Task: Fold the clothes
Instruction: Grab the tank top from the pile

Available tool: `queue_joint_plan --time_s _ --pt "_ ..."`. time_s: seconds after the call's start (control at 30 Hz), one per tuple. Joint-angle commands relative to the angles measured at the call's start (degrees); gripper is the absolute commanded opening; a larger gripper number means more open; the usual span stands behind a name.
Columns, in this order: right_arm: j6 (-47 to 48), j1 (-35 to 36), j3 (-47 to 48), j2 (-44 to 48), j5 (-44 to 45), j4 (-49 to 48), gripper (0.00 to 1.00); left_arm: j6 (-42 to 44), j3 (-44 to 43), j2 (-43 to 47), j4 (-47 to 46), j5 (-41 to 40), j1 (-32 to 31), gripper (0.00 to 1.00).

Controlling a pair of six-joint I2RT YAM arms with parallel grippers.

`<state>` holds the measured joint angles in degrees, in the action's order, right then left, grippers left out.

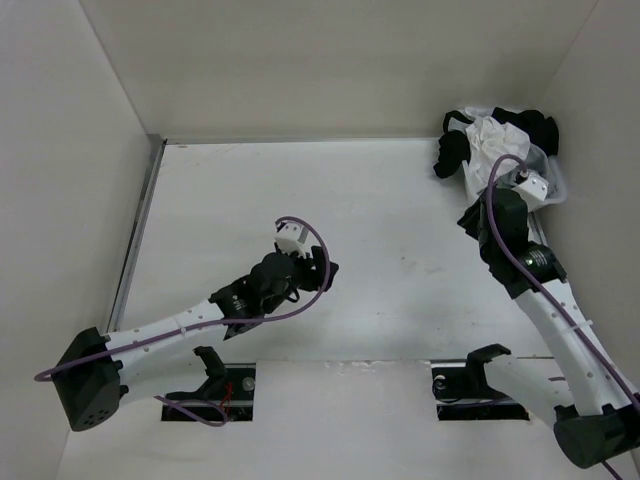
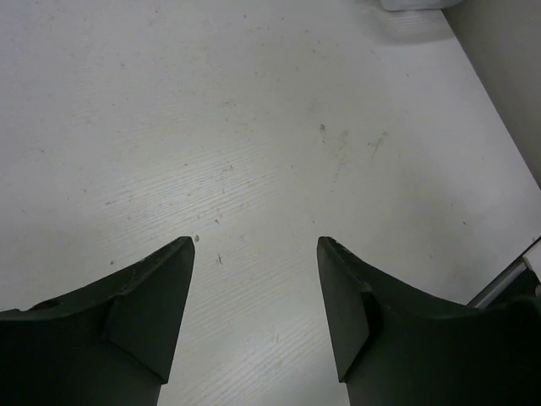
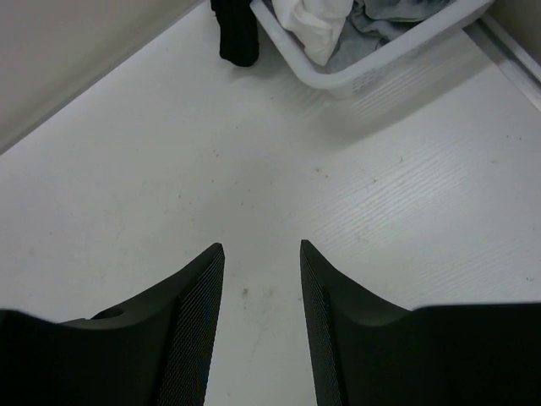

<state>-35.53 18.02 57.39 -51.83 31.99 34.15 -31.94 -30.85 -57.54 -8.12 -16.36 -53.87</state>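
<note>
Right wrist view, with the top external view for reference: you see the right gripper (image 3: pixel 260 245) with its fingers apart and nothing between them, hanging over bare table (image 3: pixel 169 169). The top (image 3: pixel 313 25) lies ahead of these fingers and a little to their right, bunched inside the basket (image 3: pixel 380 72), with a grey garment (image 3: pixel 385 15) just beside it on the far side and a black garment (image 3: pixel 235 34) draped over the basket's corner, ahead and slightly left. The top is well apart from the fingertips, and the basket's near wall stands between them. Its long axis cannot be told, since the fabric is crumpled and only a fold of it shows; the straps are not visible. The left gripper (image 2: pixel 256 241) also has its fingers wide apart and empty, and ahead of them you see only table; just a sliver of the basket shows at the top edge of that view, right of centre. From above, the top (image 1: pixel 495 135) sits in the far right corner, so the right arm is plainly the nearer. Judged from this, your coming reach goes forward and up over the basket wall, bearing slightly right, to pinch the white fold and not the black cloth beside it.
</note>
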Motion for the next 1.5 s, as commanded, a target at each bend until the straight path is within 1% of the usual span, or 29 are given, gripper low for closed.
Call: queue_joint_plan --time_s 0.0,0.07,0.1,0.13,0.2,0.23,0.3,0.33,0.4,0.43,0.5,0.53,0.6,0.7,0.8,0.93,1.13,1.2,1.37,1.4,1.47 --pt "3.44 -3.29 1.94 -2.47 -2.98 -7.07 0.46 0.13 -0.44 0.14 -2.51 -0.17 1.17 0.60" --pt "4.67 -6.54 2.64 -5.46 -5.87 -10.32 0.34 0.21 0.52 0.32 -4.09 0.36 1.96 0.61" --pt "5.03 -7.68 3.17 -6.86 -7.19 -11.64 0.27 0.48 1.22 0.32 -5.23 0.71 2.32 0.62" --pt "5.29 -9.09 3.78 -8.44 -8.33 -12.96 0.17 0.57 1.93 0.15 -6.54 1.06 2.58 0.62" --pt "5.56 -11.72 5.97 -12.04 -10.27 -14.20 0.02 1.00 3.42 0.15 -9.36 2.03 3.02 0.62" --pt "5.73 -12.87 7.46 -14.32 -11.06 -14.46 0.00 1.53 4.13 -0.03 -10.85 2.38 3.20 0.61" --pt "7.31 -15.59 11.50 -19.59 -11.51 -15.08 0.00 2.15 4.92 -0.29 -12.70 2.82 3.81 0.53" --pt "8.36 -16.91 13.61 -22.14 -11.42 -15.43 0.00 2.24 5.27 -0.47 -13.23 2.65 4.25 0.47" --pt "10.12 -19.90 18.09 -27.68 -11.68 -16.74 0.00 2.32 5.80 -1.34 -14.20 2.91 5.48 0.29" --pt "10.74 -21.04 19.77 -29.71 -11.77 -17.36 0.02 2.24 5.80 -1.70 -14.20 3.00 5.92 0.24" --pt "11.97 -23.94 24.24 -35.67 -12.12 -19.29 0.11 1.97 5.80 -3.01 -14.12 3.35 7.06 0.11" --pt "12.32 -25.26 26.79 -38.84 -13.08 -19.65 0.16 1.89 5.63 -3.89 -13.94 3.44 7.41 0.10" --pt "12.59 -27.20 32.76 -45.52 -15.89 -19.21 0.26 1.71 5.54 -5.82 -14.38 3.27 8.12 0.11" --pt "13.82 -28.44 41.64 -54.66 -21.25 -17.46 0.37 0.66 5.36 -8.99 -15.25 3.17 9.96 0.26" --pt "14.96 -28.61 48.77 -61.61 -22.85 -15.44 0.43 -0.84 6.24 -10.75 -17.71 3.88 11.54 0.37" --pt "15.40 -29.14 53.44 -66.90 -23.90 -15.25 0.49 -1.54 7.29 -11.19 -20.09 4.93 12.87 0.42" --pt "16.02 -28.88 54.67 -70.33 -27.33 -15.96 0.49 -1.81 7.56 -13.21 -22.47 5.55 13.31 0.44" --pt "16.11 -28.70 55.72 -71.73 -27.07 -15.87 0.48 -1.81 7.38 -13.83 -22.47 5.81 13.39 0.44" --pt "15.23 -28.53 58.45 -74.46 -27.07 -15.43 0.41 -1.89 7.38 -13.74 -22.47 5.81 13.75 0.44" --pt "15.23 -28.44 58.80 -74.81 -27.07 -15.26 0.41 -1.89 7.38 -13.83 -22.47 5.81 13.75 0.44" --pt "15.23 -28.35 59.59 -75.52 -26.80 -14.64 0.45 -1.89 7.30 -14.00 -22.47 5.81 13.75 0.44"
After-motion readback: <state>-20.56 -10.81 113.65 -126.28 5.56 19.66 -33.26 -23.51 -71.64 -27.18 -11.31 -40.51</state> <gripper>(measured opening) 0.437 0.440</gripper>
